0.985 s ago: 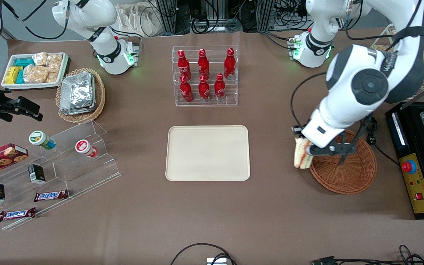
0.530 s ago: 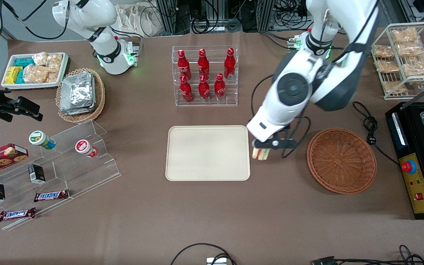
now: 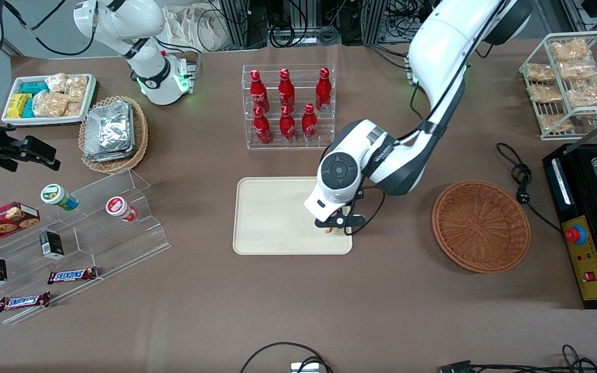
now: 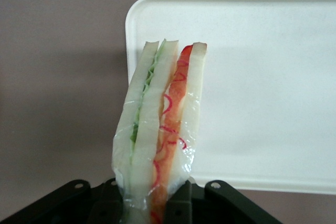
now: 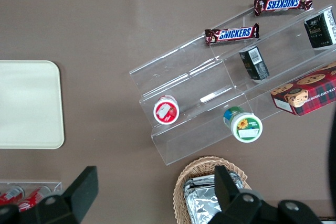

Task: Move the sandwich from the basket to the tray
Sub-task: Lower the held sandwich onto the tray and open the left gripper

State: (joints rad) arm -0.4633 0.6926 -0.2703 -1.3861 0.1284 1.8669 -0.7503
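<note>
Gripper (image 3: 341, 224) clamping sandwich (image 4: 157, 135), hovering over tray (image 3: 272, 217) edge nearest basket (image 3: 481, 226); basket emptied, lowering and release remaining.

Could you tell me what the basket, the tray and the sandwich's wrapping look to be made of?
Basket: woven wicker, reddish-brown, matte weave visible. Tray: probably plastic, smooth cream surface, rounded rim. Sandwich, held by the hand above the tray: clear film, glossy and creased over the bread.
</note>
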